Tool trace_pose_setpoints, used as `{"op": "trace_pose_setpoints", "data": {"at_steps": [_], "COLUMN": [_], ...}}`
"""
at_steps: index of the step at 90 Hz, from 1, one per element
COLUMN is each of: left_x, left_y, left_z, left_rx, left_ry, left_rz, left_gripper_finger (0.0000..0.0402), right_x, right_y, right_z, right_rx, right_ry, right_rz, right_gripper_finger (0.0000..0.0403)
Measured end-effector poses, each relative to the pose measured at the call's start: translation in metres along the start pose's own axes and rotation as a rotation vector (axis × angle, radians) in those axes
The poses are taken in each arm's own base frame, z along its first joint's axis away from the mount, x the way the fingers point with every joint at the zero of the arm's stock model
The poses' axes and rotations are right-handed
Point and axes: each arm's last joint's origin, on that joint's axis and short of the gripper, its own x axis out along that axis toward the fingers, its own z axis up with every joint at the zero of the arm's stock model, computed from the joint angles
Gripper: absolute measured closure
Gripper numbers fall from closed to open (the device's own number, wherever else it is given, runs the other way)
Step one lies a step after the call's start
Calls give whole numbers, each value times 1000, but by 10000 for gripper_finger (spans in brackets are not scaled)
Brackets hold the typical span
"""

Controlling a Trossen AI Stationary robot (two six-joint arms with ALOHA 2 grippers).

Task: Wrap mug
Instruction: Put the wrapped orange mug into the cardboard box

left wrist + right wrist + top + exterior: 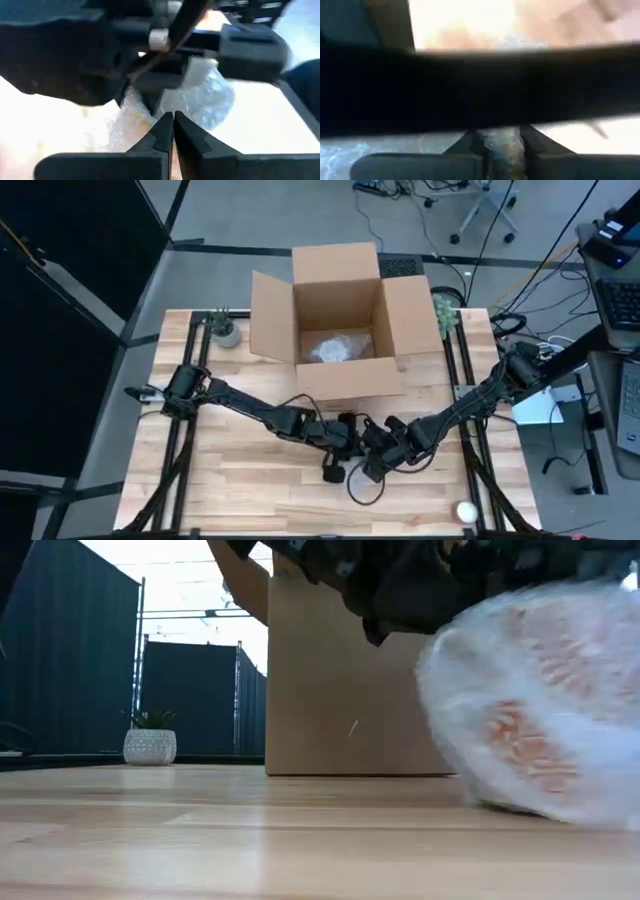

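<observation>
The mug (520,745) shows orange through a bundle of clear bubble wrap (545,690) that rests on the wooden table near its middle. Both grippers meet over the bundle. My left gripper (348,444) (173,122) comes from the table's left, its fingers shut with their tips at the wrap (210,97). My right gripper (378,452) (500,142) comes from the right and is shut on wrap. In the high view the arms hide the bundle. My left gripper's shut fingertips (162,131) lie against the near side of the bubble wrap (132,112). Whether a layer is caught between them I cannot tell. My right gripper pinches a bunched piece of bubble wrap (501,146) between its two fingers. The left arm crosses in front and hides the rest of the bundle, whose underside rests on the table.
An open cardboard box (338,320) with more bubble wrap inside (335,348) stands at the far middle, just behind the grippers. Small potted plants (224,329) (445,312) flank it. A white ball (467,511) lies near the front right edge.
</observation>
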Motion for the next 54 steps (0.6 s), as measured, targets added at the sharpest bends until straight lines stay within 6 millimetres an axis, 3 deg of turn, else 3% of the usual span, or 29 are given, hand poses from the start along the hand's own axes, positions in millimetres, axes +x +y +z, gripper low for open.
{"op": "trace_pose_setpoints", "data": {"at_steps": [13,30,54], "left_x": [1,-2,-2], "left_y": [-16,-28,-30], "left_z": [-8,-11,-15], "left_rx": [22,36,43], "left_ry": [62,108,147], "left_rz": [-32,-49,-37], "left_gripper_finger": [400,400,400], "right_x": [-25,-71,-163], "right_y": [18,38,62], "right_z": [-7,1,37], "right_rx": [-116,-127,-245], "right_ry": [71,11,-179], "right_rz": [99,195,393], "right_gripper_finger": [379,381,381]}}
